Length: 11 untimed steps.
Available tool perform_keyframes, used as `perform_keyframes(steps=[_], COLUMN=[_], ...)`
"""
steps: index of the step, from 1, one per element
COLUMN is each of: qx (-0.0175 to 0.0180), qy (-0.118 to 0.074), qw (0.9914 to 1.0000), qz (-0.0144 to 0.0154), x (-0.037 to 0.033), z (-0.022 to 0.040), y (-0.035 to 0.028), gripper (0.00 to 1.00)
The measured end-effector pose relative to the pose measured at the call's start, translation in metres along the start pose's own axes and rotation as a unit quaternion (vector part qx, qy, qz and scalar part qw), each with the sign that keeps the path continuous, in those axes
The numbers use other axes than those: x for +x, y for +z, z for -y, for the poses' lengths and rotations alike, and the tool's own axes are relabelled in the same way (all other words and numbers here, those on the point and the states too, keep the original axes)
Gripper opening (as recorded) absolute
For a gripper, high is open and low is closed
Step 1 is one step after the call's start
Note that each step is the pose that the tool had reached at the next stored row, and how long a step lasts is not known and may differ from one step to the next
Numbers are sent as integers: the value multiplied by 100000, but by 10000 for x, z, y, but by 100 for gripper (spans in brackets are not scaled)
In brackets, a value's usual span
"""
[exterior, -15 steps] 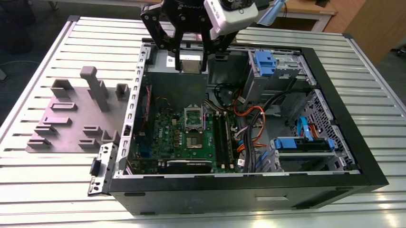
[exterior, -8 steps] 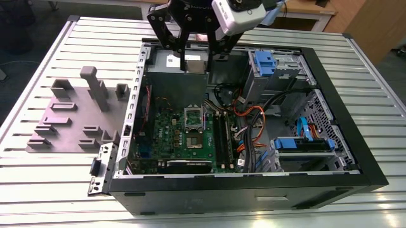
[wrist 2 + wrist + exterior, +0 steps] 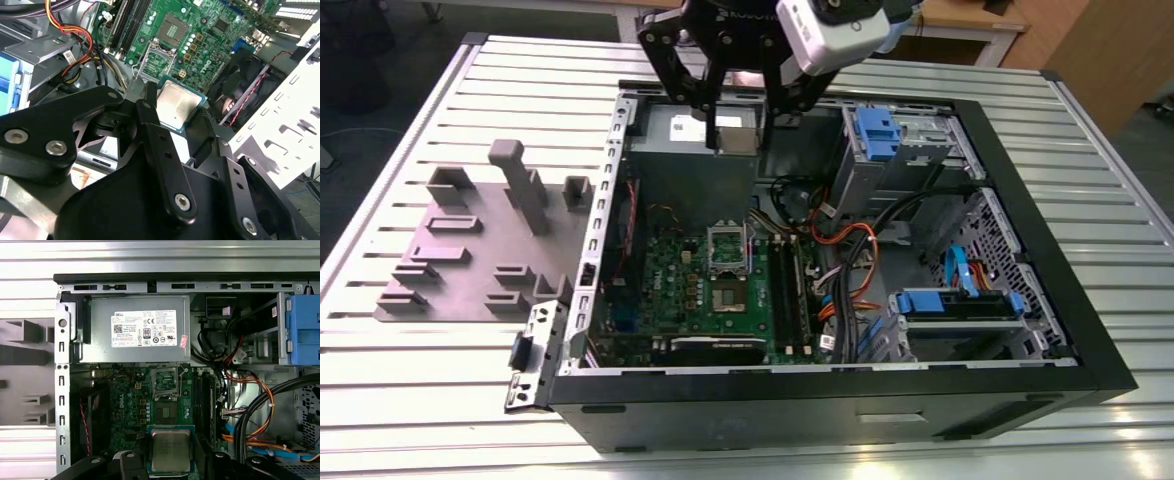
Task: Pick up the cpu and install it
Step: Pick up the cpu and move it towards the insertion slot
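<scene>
We see the hand [image 3: 736,115] clenched on the cpu [image 3: 735,134] at the exterior view's upper centre, over the power supply [image 3: 670,128]; the motherboard socket [image 3: 727,245] lies directly below it in frame, well apart.

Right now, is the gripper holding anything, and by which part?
Yes: the gripper holds the cpu, clamped by two opposite edges, its silvery top facing the wrist cameras.

White label [image 3: 144,328], fine print illegible, on power supply [image 3: 145,354]
</scene>
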<state>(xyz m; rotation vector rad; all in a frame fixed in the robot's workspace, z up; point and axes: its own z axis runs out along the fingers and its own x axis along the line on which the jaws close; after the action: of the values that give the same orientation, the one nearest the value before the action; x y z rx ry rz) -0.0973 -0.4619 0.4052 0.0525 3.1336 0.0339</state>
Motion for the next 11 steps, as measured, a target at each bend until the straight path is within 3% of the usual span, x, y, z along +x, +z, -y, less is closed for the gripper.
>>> perform_keyframes(steps=[11], qx=[-1], qy=[2], qw=[100000], qz=[1], x=[-84], z=[-3], y=[1], gripper=[47])
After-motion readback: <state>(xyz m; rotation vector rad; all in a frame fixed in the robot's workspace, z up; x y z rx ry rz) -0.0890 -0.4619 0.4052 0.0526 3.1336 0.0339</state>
